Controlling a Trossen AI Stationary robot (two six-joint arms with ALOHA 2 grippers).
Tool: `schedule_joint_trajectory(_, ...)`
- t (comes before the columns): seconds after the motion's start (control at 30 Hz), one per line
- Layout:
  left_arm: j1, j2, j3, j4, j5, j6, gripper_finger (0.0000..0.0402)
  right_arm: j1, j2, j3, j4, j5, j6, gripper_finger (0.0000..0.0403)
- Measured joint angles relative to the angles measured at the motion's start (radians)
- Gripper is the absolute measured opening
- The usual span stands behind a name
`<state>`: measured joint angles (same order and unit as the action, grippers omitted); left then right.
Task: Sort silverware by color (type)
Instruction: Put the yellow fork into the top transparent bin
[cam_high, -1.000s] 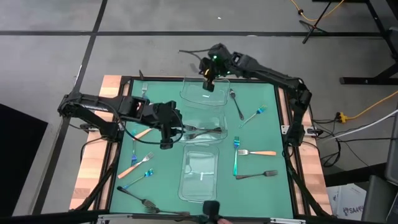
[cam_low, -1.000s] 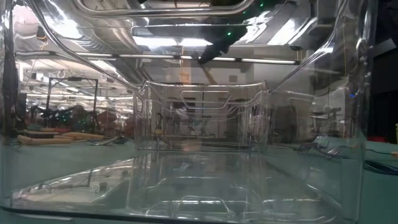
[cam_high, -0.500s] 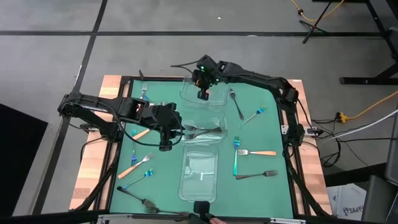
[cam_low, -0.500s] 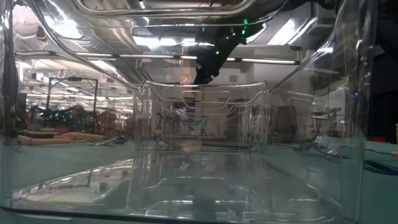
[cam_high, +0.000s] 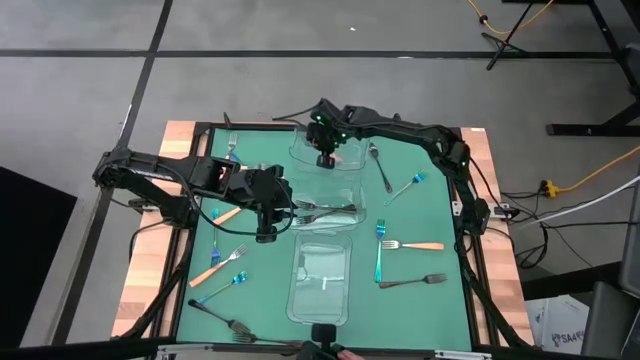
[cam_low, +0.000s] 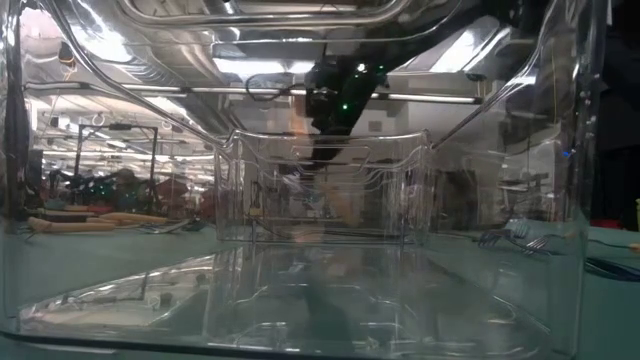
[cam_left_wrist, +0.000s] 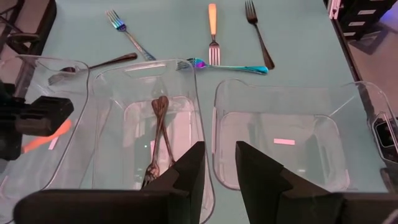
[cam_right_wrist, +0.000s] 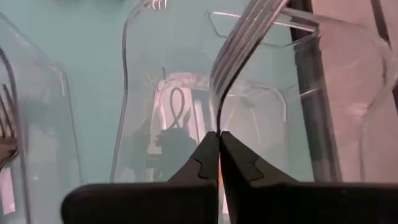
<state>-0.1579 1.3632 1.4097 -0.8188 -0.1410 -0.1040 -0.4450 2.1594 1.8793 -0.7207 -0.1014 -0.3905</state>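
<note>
Right fingers (cam_right_wrist: 219, 149) pinch a fork (cam_right_wrist: 239, 43) (orange handle) above the far container (cam_high: 345, 160); left fingers (cam_left_wrist: 214, 168) spread.

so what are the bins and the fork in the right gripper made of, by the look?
Bins: clear glossy plastic, probably; the table shows through and the rims catch glare. Fork pinched in the right gripper: polished metal tines, judging by bright streaked reflections. An orange tint by the fingers may be its handle; material unclear.
</note>
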Motion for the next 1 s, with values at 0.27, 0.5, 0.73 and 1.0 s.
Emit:
schedule_joint_trajectory(0.27,0.000,0.000,0.000,0.000,0.000,0.000,0.0084,-0.001,0.003,0.000,-0.105,0.004,0.000,0.0001)
schedule_joint_trajectory(0.5,0.000,0.000,0.000,0.000,0.000,0.000,0.0084,-0.002,0.003,0.000,-0.143,0.004,0.000,0.0001)
schedule_joint_trajectory(0.73,0.000,0.000,0.000,0.000,0.000,0.000,0.0084,-0.001,0.028,0.000,-0.202,-0.003,0.000,0.0001)
schedule_joint_trajectory(1.0,0.000,0.000,0.000,-0.003,0.000,0.000,0.0084,0.000,0.051,0.000,-0.212,0.000,0.000,0.0001)
